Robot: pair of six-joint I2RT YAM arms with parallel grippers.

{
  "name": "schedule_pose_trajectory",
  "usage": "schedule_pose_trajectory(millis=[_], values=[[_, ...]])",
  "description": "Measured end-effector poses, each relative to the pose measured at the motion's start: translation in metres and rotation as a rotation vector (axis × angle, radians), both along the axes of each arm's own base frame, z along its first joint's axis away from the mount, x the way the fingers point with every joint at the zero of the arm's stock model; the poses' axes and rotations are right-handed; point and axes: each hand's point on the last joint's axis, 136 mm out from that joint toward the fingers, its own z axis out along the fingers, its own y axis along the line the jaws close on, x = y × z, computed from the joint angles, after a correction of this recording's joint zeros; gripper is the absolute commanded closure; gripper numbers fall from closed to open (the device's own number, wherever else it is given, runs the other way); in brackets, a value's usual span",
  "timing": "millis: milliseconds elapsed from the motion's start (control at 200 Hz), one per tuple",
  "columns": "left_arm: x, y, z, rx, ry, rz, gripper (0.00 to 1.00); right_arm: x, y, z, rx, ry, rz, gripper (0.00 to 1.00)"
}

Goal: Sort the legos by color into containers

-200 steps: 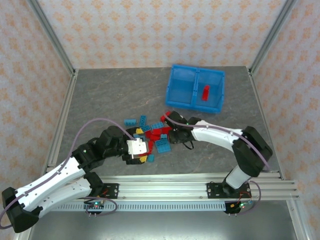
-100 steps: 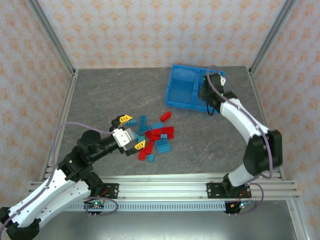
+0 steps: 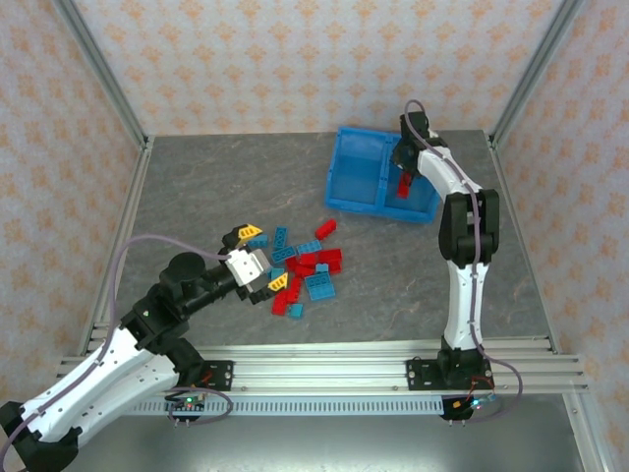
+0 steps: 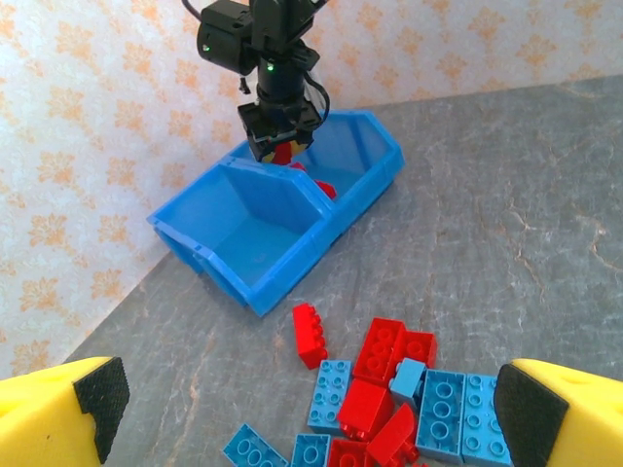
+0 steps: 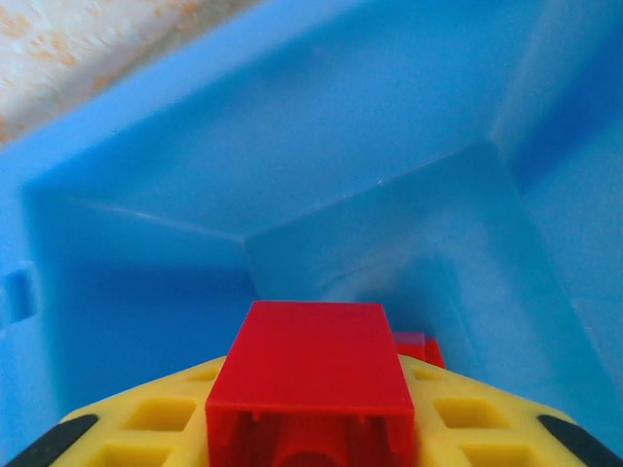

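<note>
Over the bin's [image 3: 339, 169] right compartment, a red brick [image 5: 311, 375] sits between the yellow fingers [image 5: 156, 418] of the right gripper [image 4: 280, 146]. The fingers press close on both its sides, so the jaws stand only a brick's width apart and grip it. From the left wrist, the brick hangs just above the rim, near the divider [image 4: 310, 190]. A second red brick [image 4: 325, 189] lies on the floor of that same compartment, below and just past the held one. The right arm reaches up the table's [image 3: 216, 187] right side and bends over the bin from the right.

The bin stands at the far right of the table, slightly skewed. Well apart from it, near the table's middle, lie the other legos [image 3: 307, 265], red and light blue mixed, many of them touching. One red brick [image 3: 325, 228] lies alone at the pile's far edge, between the pile and the bin.

The left gripper [image 3: 267, 258] hovers at the pile's left edge, high over the table. Its jaws are spread as wide as they go, with nothing between them. Its yellow fingers [image 4: 58, 413] frame the near legos from either side.
</note>
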Motion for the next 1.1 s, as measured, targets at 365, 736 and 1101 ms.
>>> schedule_pose_trajectory(millis=[365, 736, 1101], values=[[0.016, -0.003, -0.028, 0.047, 0.123, 0.061, 0.0, -0.022, 0.005, 0.009, 0.055, 0.037, 0.019, 0.39], [0.063, 0.013, -0.025, 0.014, 0.338, 0.346, 0.0, -0.164, 0.038, 0.103, 0.166, -0.068, 0.199, 0.29], [0.151, 0.036, -0.081, -0.139, 0.795, 0.76, 0.28, -0.364, 0.144, 0.147, 0.395, -0.057, 0.761, 0.02]])
